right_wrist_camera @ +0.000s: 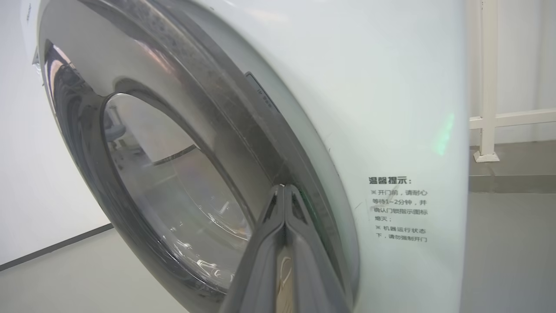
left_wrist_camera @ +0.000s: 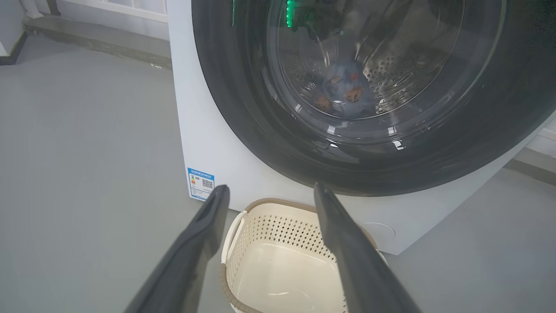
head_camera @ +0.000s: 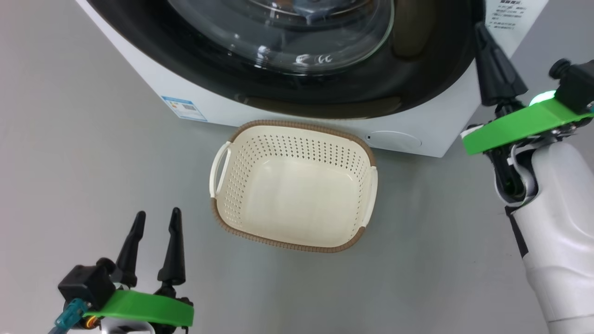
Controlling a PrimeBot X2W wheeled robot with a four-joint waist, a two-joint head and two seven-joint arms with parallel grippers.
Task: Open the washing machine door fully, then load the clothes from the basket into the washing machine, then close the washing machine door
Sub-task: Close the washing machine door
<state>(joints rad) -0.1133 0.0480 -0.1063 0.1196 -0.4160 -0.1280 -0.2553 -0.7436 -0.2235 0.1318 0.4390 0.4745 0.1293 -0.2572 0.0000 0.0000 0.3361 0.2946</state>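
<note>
step — seating the washing machine door (head_camera: 417, 60), judged nearly flush | right tool (right_wrist_camera: 283, 188) pressed together, tips at its rim: push square into the washing machine (right_wrist_camera: 391, 108), no sliding off | left tool (head_camera: 157, 212) spread, empty basket (head_camera: 297, 125) just ahead | clothes (left_wrist_camera: 347, 89) beyond, behind the glass

You see the black-rimmed door (head_camera: 417, 69) shut on the white washer (head_camera: 195, 99), blue clothes (left_wrist_camera: 345, 89) behind its glass, the cream basket (head_camera: 297, 124) upright just before it.
</note>
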